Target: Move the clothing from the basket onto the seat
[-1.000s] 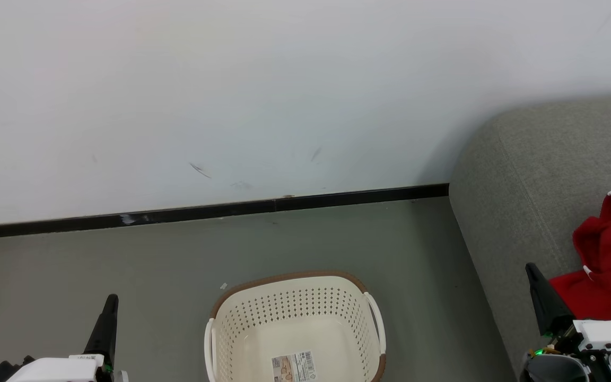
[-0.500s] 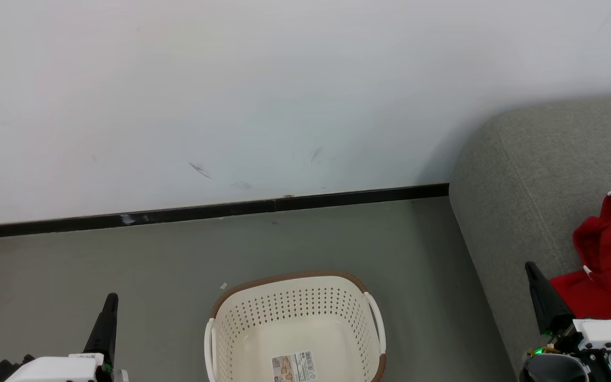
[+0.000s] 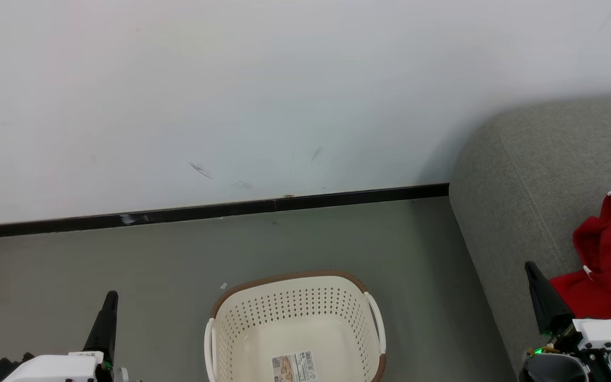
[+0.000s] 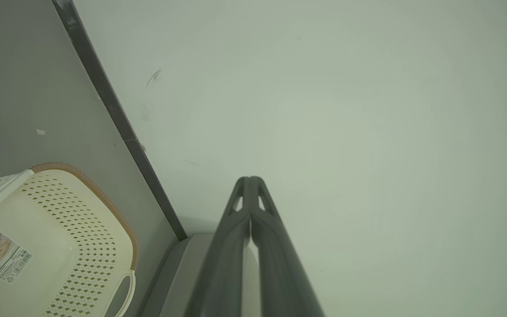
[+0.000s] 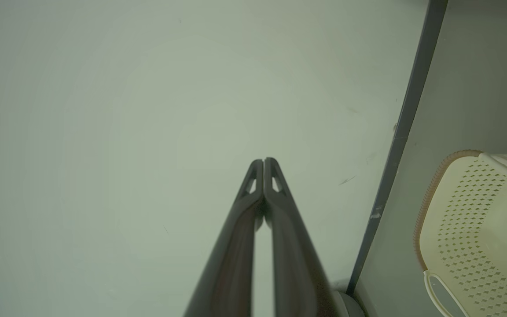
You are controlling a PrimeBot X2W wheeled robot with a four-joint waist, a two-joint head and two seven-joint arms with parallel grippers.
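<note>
The red clothing (image 3: 605, 254) lies heaped on the grey sofa (image 3: 523, 175) off to the right. The cream laundry basket (image 3: 289, 277) sits on the floor (image 3: 125, 265) beside the sofa, a label sticker (image 3: 294, 367) on its bottom. The left gripper (image 3: 111, 295) hangs low to the left of the basket with its two fingers pressed together on nothing, and the right gripper (image 3: 529, 265), fingers likewise together, is over the sofa's front edge just beside the red cloth.

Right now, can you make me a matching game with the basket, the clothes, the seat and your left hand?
Things:
1 basket
2 clothing
3 seat
4 left hand

Descriptions:
A dark, shut
B red, crumpled
C cream-white, empty
D grey, with the clothing on it

Pairs: 1-C, 2-B, 3-D, 4-A
</note>
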